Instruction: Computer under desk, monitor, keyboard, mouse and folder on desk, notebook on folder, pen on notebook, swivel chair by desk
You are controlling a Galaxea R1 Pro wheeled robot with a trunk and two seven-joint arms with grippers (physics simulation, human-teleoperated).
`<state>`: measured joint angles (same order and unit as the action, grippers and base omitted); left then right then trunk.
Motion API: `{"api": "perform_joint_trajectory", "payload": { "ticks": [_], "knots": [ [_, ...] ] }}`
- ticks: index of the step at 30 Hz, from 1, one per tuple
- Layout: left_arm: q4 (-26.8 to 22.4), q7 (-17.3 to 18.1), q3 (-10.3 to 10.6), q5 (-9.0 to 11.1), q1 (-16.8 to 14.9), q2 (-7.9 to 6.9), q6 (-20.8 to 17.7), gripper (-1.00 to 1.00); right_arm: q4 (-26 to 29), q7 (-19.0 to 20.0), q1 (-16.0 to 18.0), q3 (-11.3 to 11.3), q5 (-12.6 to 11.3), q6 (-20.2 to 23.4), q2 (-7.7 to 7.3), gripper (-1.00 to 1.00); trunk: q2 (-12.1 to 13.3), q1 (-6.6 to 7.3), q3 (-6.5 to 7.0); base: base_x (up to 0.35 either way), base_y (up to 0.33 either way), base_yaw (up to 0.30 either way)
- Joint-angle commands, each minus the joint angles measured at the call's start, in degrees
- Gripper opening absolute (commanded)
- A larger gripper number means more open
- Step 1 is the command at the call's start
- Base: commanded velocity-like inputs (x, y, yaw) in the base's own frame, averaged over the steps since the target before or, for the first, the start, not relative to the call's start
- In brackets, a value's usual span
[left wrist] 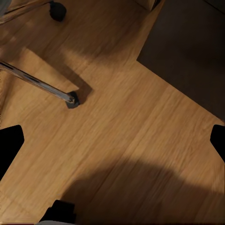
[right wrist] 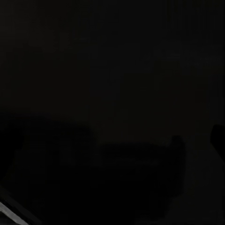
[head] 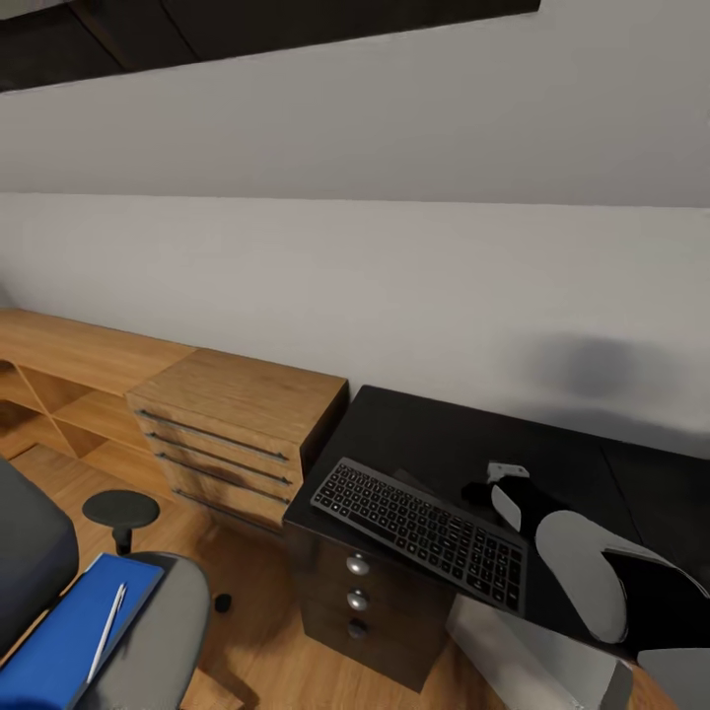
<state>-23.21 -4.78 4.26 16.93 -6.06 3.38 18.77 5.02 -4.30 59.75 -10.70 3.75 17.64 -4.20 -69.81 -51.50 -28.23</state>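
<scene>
The right gripper (head: 485, 490) hangs over the counter (head: 414, 434) just beside the keyboard (head: 422, 531); its opening cannot be told. The left gripper (left wrist: 112, 140) is spread wide above the floor (left wrist: 122, 131), empty.

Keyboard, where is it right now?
In the head view, the keyboard lies on the black desk, at its left end above the drawers, beside the right gripper.

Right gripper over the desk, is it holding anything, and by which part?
It cannot be told. The right gripper sits low at the keyboard's far edge on the desk, but its fingertips are dark against dark, and the wrist view is nearly black.
</scene>
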Motion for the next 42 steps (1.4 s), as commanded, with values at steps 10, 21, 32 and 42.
{"api": "perform_joint_trajectory", "payload": {
  "ticks": [10, 21, 32, 42],
  "knots": [
    [0.00, -0.50, 0.42, 0.25, -0.01, -0.04, 0.16, 1.00, -0.40, -0.10, -0.04, -0.46, 0.38, 0.29, -0.06, 1.00, -0.03, 0.02, -0.06, -0.038, 0.000, 0.000],
    [0.01, -0.50, 0.40, 0.29, -0.01, -0.04, 0.14, 1.00, -0.44, -0.10, -0.07, -0.46, 0.45, 0.29, -0.49, 1.00, -0.03, 0.02, -0.06, -0.065, 0.000, 0.000],
    [0.01, -0.50, 0.40, 0.29, -0.01, -0.05, 0.19, 1.00, -0.46, -0.08, -0.07, -0.46, 0.45, 0.22, -1.06, 1.00, -0.03, 0.02, -0.06, -0.135, 0.000, 0.000],
    [0.02, -0.50, 0.40, 0.22, -0.01, -0.04, 0.21, 1.00, -0.50, -0.10, -0.07, -0.46, 0.47, 0.20, -1.07, 1.00, -0.03, 0.02, -0.06, -0.079, 0.044, 0.000]
  ]
}}
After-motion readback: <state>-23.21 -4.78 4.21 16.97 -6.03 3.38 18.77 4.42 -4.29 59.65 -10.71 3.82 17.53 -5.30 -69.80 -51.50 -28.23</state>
